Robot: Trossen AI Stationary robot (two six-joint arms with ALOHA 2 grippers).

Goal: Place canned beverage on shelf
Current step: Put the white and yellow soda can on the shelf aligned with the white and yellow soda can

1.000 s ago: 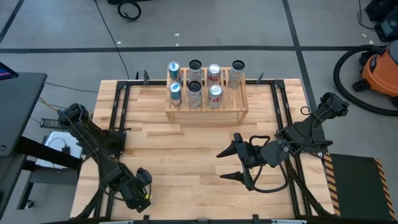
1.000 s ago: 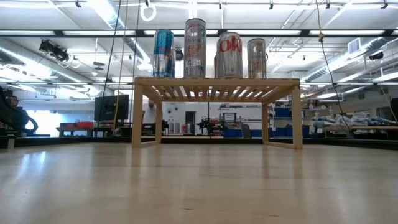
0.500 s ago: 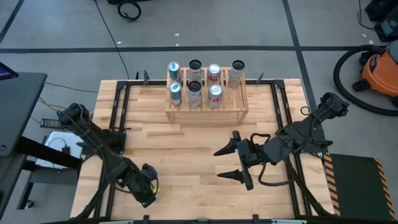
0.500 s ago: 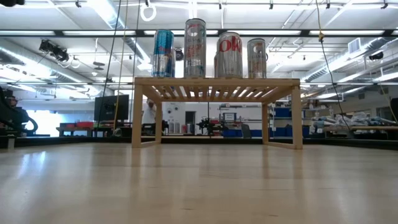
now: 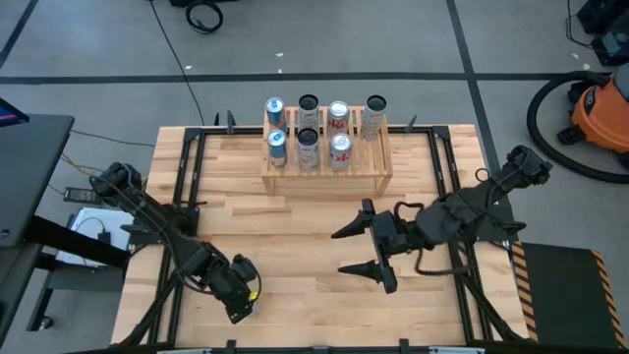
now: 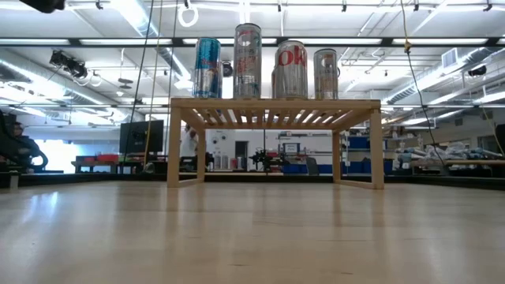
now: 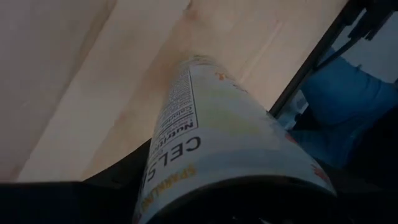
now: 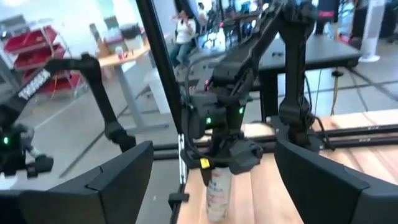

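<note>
Meanwhile left fingers [image 5: 239,295] clamped on can [image 7: 214,134], right fingers [image 5: 356,251] wide apart

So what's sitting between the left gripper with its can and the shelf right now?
In the high view, only bare tabletop lies between the left gripper, shut on the can, and the shelf. The right gripper hovers open off to the side.

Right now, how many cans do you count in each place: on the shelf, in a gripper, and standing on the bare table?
Cans on the shelf: 7
Can in the left gripper: 1
In the open right gripper: 0
On the bare table: 0
Total: 8 cans
</note>
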